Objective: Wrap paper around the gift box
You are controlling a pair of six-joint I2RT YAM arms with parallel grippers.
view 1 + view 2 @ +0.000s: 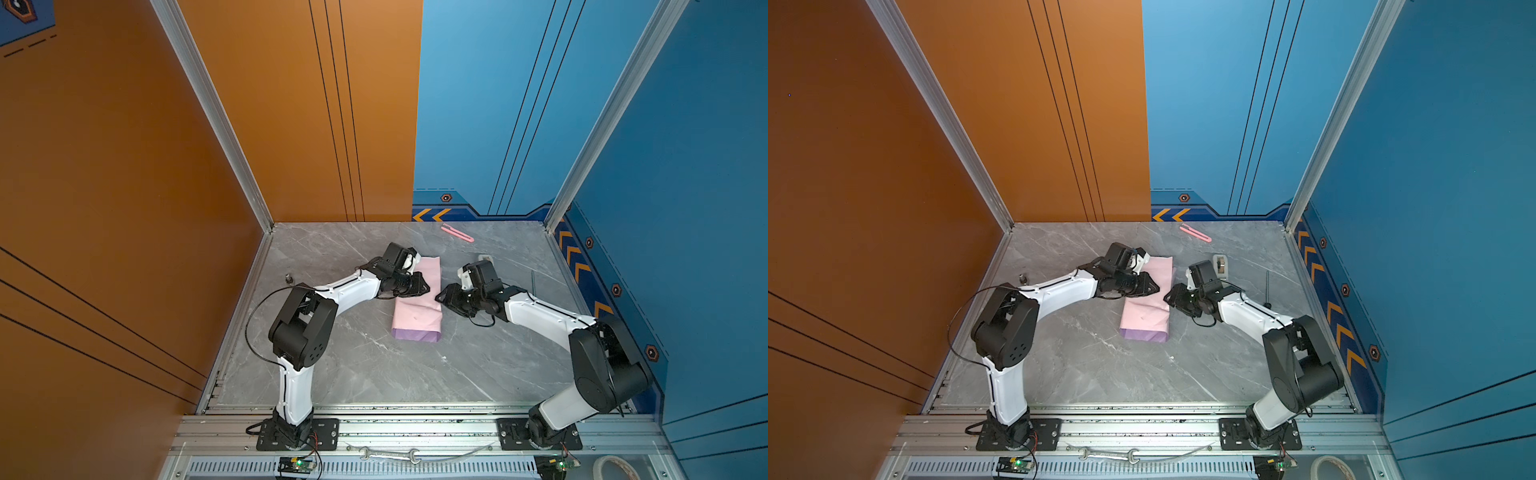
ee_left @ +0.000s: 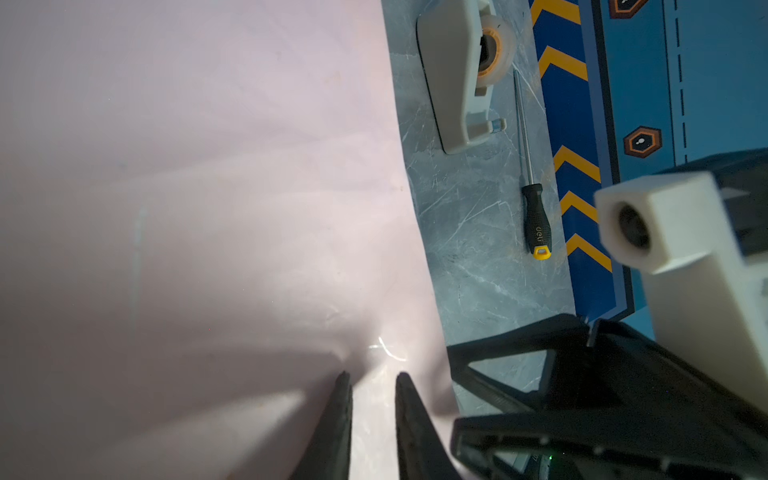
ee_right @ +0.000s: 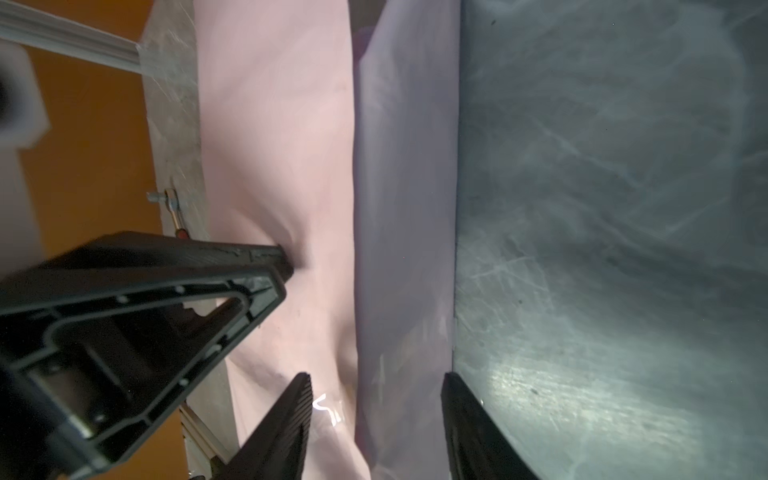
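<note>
The paper [image 1: 417, 316] [image 1: 1146, 316] lies folded into a long parcel in the middle of the table, pale pink on top with a lilac band along its near end. The gift box is hidden under it. My left gripper [image 1: 426, 286] [image 1: 1156, 287] [image 2: 370, 376] rests its tips on the pink top, jaws a narrow gap apart, nothing between them. My right gripper [image 1: 439, 296] [image 1: 1168, 296] [image 3: 376, 376] is open at the parcel's right edge. It straddles the lilac side [image 3: 403, 249], one finger over the pink top and the other by the table. A glossy glint [image 3: 328, 409] shows on the paper.
A beige tape dispenser [image 1: 485, 258] [image 2: 457, 75] stands just behind my right wrist. A black-handled screwdriver [image 1: 1268, 286] [image 2: 536, 220] lies near the right wall. A pink cutter [image 1: 457, 232] lies at the back. A red-handled tool sits at the left edge, and a wrench [image 1: 388, 454] on the front rail.
</note>
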